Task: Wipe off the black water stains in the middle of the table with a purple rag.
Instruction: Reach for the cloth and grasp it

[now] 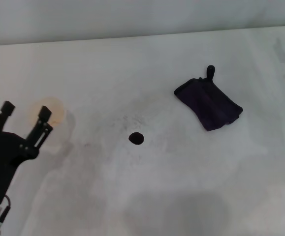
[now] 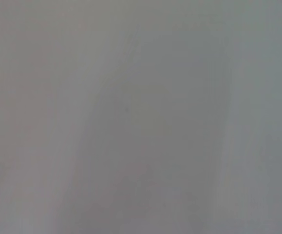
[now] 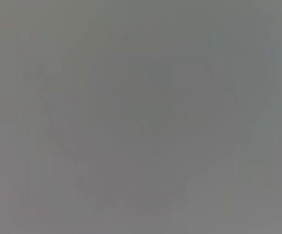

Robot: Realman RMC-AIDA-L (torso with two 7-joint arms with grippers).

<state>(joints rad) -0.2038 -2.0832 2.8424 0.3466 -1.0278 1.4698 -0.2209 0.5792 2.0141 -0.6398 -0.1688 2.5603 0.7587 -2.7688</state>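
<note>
In the head view the black water stain (image 1: 136, 138) is a small round blot near the middle of the white table (image 1: 181, 187). The purple rag (image 1: 208, 102) lies folded to the right of and beyond the stain, its small loop pointing to the far side. My left gripper (image 1: 25, 110) is at the left, open and empty, well to the left of the stain. My right gripper is out of view. Both wrist views show only plain grey.
A pale translucent cup (image 1: 51, 112) stands on the table just behind my left gripper's fingertips. Faint grey speckled smudges (image 1: 127, 120) lie around the stain. The table's far edge (image 1: 132, 38) meets a pale wall.
</note>
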